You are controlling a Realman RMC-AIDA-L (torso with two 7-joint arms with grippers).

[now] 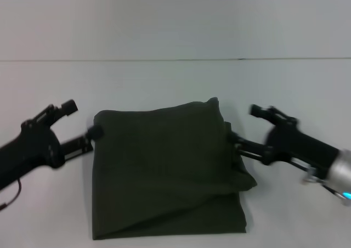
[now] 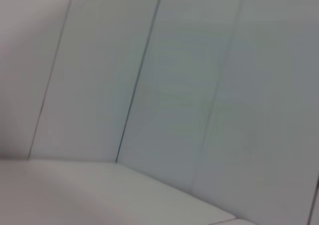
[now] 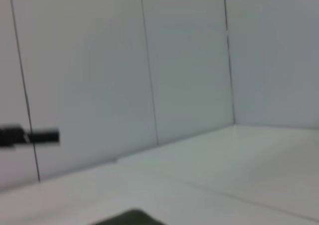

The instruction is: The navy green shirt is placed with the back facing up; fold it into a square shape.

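Navy green shirt [image 1: 164, 174]: folded into a rough rectangle, plain side up, flat on the white bench [image 1: 49, 215], centred in the head view and near its lower edge; top layer rumpled, upper right corner peaked, right edge bulging outward above a lower layer that juts past it at the near right corner. Left gripper [image 1: 90, 135]: at the shirt's upper left edge, dark fingertip touching or just beside the cloth, arm stretching off toward the left border; jaws open. Right gripper [image 1: 235, 144]: at the shirt's right edge, about mid-height, tips against or tucked into the folded layers, arm running off to the right with a silver wrist section; jaws likewise open, not clenched on cloth. Left wrist view: pale panelled wall [image 2: 199, 85] and a strip of bench only. Right wrist view: same wall and bench, a sliver of dark green cloth at the frame's border, a black bar-shaped piece [image 3: 30, 136] far off, blurred, not identifiable.
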